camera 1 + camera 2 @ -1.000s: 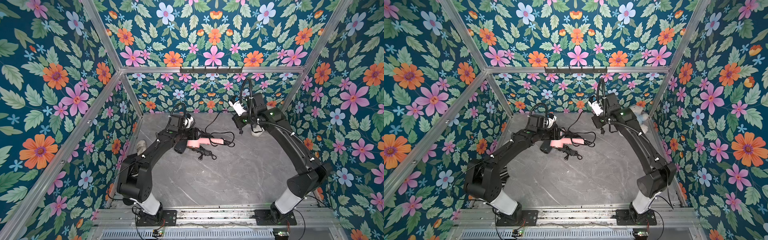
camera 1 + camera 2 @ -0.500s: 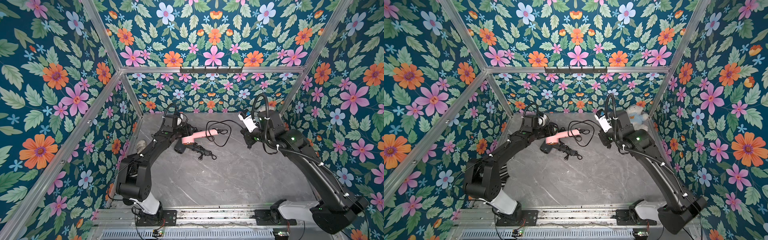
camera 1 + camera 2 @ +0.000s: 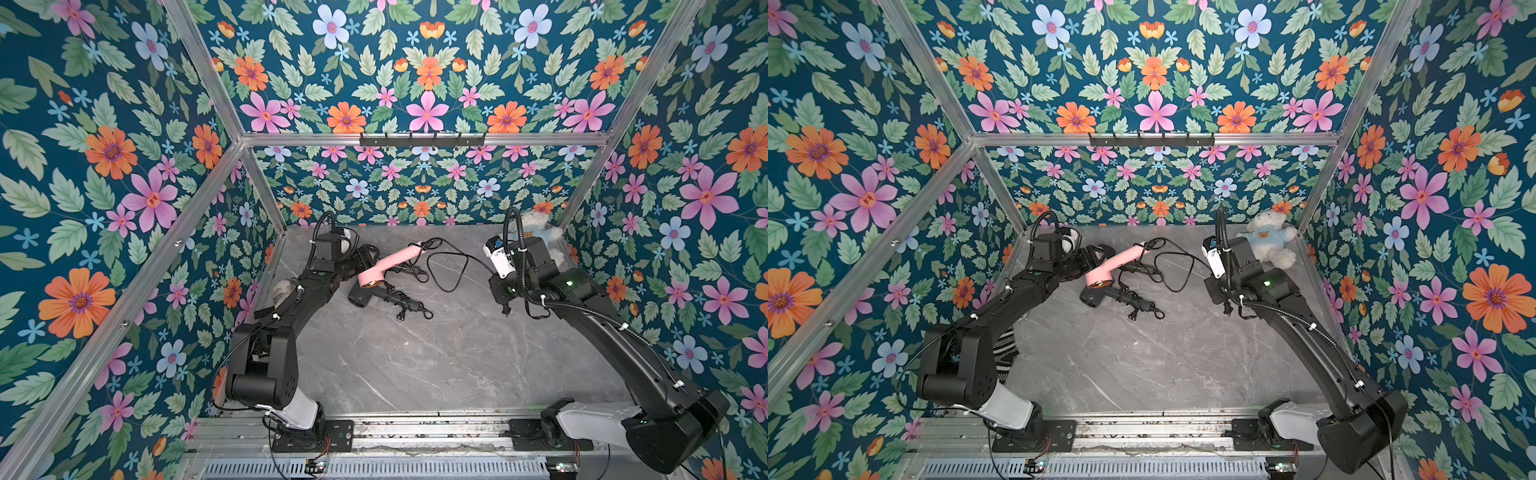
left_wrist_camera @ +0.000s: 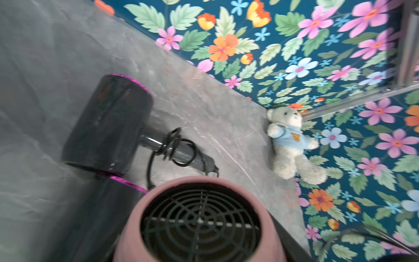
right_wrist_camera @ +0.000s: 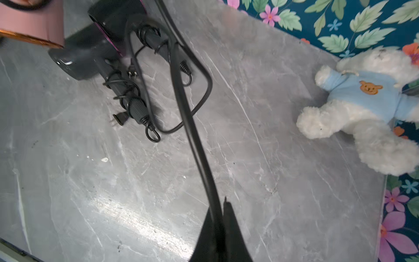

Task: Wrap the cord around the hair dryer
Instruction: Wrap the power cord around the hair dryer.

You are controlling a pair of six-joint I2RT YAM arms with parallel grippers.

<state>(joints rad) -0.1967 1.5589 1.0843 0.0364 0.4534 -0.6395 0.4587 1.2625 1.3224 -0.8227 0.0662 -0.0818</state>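
Note:
My left gripper is shut on the head of the pink hair dryer, holding it off the table with the handle tilted toward the back wall. In the left wrist view its rear grille fills the space between the jaws. The black cord leaves the handle's end and runs in loose loops to my right gripper. That gripper is shut on the cord, to the right of the dryer. The pink hair dryer and the cord show in both top views.
A black hair dryer lies under the pink one, its own cord wound on its handle. A white teddy bear in a blue shirt sits in the back right corner. Flowered walls close in three sides.
The left gripper has turned the pink dryer so its handle points toward the back. The right gripper has pulled the cord from the back toward the front right.

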